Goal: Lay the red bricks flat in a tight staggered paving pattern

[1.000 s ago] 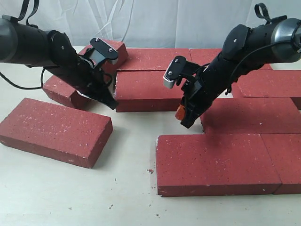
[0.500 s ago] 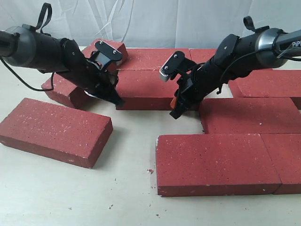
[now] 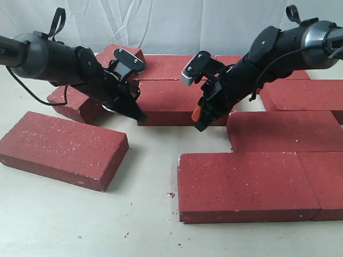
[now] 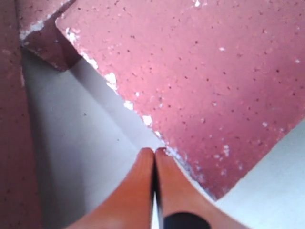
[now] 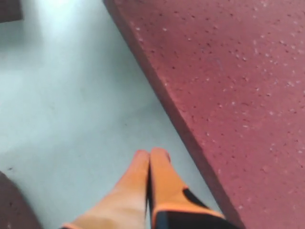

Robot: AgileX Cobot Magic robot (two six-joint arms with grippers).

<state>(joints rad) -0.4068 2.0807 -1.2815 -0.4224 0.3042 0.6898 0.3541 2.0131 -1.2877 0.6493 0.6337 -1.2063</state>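
Two arms are working one brick at the moment. The left gripper (image 3: 140, 115) has its tip at the left end of the middle brick (image 3: 171, 99), down by the front corner. The right gripper (image 3: 198, 124) is moving, raised clear of that same brick's front edge, further along. In both wrist views the orange fingers (image 4: 138, 191) are pressed together with nothing between them, so neither arm is pinching anything. My guess is they're being used as pushers to nudge the brick into line.

Most of the red bricks (image 3: 292, 134) lie flat in rows on the right and along the back. The loose brick (image 3: 61, 150) lies at an angle front left, well apart from the rest. Another skewed brick (image 3: 75, 104) sits behind the left arm.

Stuff I'd worry about:
- a narrow closed tip on a rough, chipped edge could slip off the corner and skate across the table (image 3: 150, 214)
- pushing near a corner tends to spin a brick rather than slide it, which would open a wedge gap against the back row (image 3: 177, 65)
- if both arms load it at once they could jam it or fight each other
- too hard a shove and it bumps the laid bricks on the right out of their stagger
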